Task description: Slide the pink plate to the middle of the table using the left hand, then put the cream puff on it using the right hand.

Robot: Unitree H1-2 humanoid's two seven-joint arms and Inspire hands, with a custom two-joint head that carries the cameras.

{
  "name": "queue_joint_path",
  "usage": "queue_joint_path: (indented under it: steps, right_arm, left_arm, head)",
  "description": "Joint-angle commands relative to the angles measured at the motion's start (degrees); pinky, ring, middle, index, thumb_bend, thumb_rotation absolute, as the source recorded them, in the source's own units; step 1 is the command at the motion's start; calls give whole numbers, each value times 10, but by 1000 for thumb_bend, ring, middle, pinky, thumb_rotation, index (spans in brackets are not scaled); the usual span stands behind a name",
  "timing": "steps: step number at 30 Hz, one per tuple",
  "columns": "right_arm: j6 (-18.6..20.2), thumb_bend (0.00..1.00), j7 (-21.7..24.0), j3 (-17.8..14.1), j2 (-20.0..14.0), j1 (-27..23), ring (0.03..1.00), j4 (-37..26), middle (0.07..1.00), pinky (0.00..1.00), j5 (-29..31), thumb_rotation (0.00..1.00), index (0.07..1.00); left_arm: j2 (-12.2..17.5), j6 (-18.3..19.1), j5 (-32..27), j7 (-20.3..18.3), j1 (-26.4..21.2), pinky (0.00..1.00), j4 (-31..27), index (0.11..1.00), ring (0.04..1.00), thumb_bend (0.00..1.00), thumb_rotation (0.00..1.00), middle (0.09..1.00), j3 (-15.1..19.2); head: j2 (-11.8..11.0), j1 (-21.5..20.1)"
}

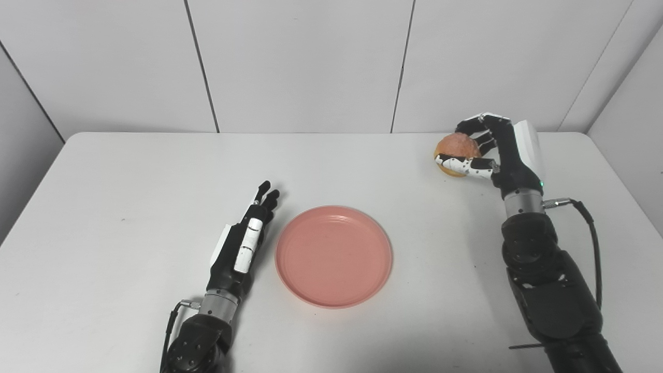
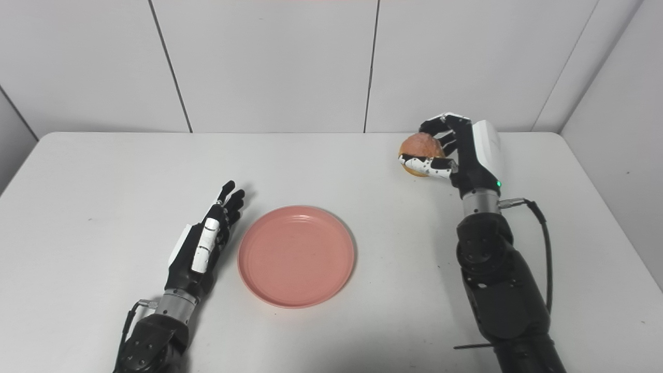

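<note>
Now the puff is up, and the plate waits mid-bench

Nearest the robot, the left hand [image 1: 247, 239] lies released on the white bench [image 1: 129, 181], fingers straight and together, holding nothing, just beside the left rim of the pink plate [image 1: 333, 255]. Whether it touches that rim cannot be told. The plate sits flat near the middle of the bench, so by the look of things the sliding step is done.

Farther back and to the right, the right hand [image 1: 487, 150] is grasping the cream puff [image 1: 457, 151], fingers curled over its browned top and thumb pressed across its front side. The puff seems to be lifted a little off the bench, well apart from the plate, close to the far edge.

As a judgement, a cream puff is light, soft and easily crushed, with a crumbly shell; a gentle hold around its widest part, as taken here, suits it better than a pinch at the top. Squeezing harder risks denting it, and setting it down calls for a low, slow release over the plate's centre.
</note>
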Motion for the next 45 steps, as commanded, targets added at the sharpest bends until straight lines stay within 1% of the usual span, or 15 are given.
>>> queue_joint_path:
  steps: [1, 6, 12, 16, 18, 20, 23, 27, 29, 30, 31, 33, 36, 40, 45]
  right_arm:
    - [-17, 506, 9, 4, 3, -11, 416, -37, 543, 373, -1, 0, 479]
    - [-25, 506, 26, 21, 17, -2, 415, -64, 539, 341, -7, 0, 478]
    - [-37, 505, 46, 53, 29, 12, 415, -85, 543, 339, -13, 0, 479]
    - [-59, 505, 59, 70, 35, 21, 413, -86, 544, 338, -10, 0, 480]
    - [-70, 510, 61, 76, 38, 25, 448, -83, 504, 322, -12, 0, 479]
    - [-76, 512, 66, 82, 40, 30, 454, -83, 497, 315, -17, 0, 479]
    - [-75, 512, 76, 89, 42, 35, 456, -87, 494, 326, -22, 0, 479]
    - [-73, 512, 92, 100, 53, 46, 453, -93, 494, 309, -22, 0, 479]
    - [-83, 512, 97, 107, 54, 51, 456, -91, 494, 330, -21, 0, 479]
    - [-91, 508, 99, 111, 54, 53, 431, -88, 528, 350, -21, 0, 479]
    - [-97, 507, 100, 116, 54, 55, 427, -84, 536, 382, -22, 0, 479]
    - [-106, 508, 104, 123, 54, 58, 430, -78, 533, 418, -25, 0, 479]
    - [-116, 508, 107, 133, 55, 61, 425, -71, 536, 414, -31, 0, 479]
    - [-134, 509, 109, 140, 55, 66, 433, -60, 528, 437, -32, 0, 479]
    - [-161, 510, 95, 148, 60, 72, 437, -42, 520, 433, -49, 0, 478]
  left_arm:
    - [-7, -3, 7, 5, 27, 1000, 9, 960, 984, 631, 1000, 962, -5]
    - [-13, 0, 8, 11, 30, 1000, 2, 963, 989, 607, 1000, 968, -8]
    - [-18, -2, 22, 20, 32, 1000, -1, 954, 978, 601, 1000, 956, -11]
    - [-22, 0, 30, 23, 33, 1000, -3, 955, 978, 604, 1000, 960, -12]
    - [-22, 3, 33, 23, 34, 1000, -7, 956, 979, 604, 1000, 959, -15]
    - [-22, 3, 35, 23, 34, 1000, -7, 956, 980, 607, 1000, 957, -16]
    - [-24, 2, 35, 24, 33, 1000, -8, 956, 977, 608, 1000, 955, -16]
    - [-27, -3, 43, 30, 31, 1000, -3, 951, 973, 621, 1000, 953, -17]
    - [-29, 0, 44, 32, 32, 1000, -5, 949, 970, 625, 1000, 951, -17]
    - [-30, 1, 45, 33, 32, 1000, -5, 950, 971, 626, 1000, 953, -18]
    - [-30, 1, 47, 34, 31, 1000, -5, 951, 971, 625, 1000, 953, -18]
    - [-31, 1, 51, 35, 31, 1000, -5, 950, 969, 635, 1000, 952, -19]
    - [-33, 1, 54, 38, 31, 999, -7, 946, 960, 633, 1000, 945, -21]
    - [-32, 5, 52, 36, 30, 1000, -7, 949, 964, 624, 1000, 949, -22]
    - [-34, 15, 53, 38, 31, 1000, -16, 948, 965, 618, 1000, 949, -23]
  head:
    - [1, 7]
    - [2, 15]
    - [4, 23]
    - [8, 29]
    - [9, 33]
    - [11, 34]
    - [10, 36]
    - [12, 42]
    - [13, 43]
    - [14, 44]
    - [14, 45]
    - [14, 45]
    - [16, 46]
    - [15, 48]
    - [16, 49]
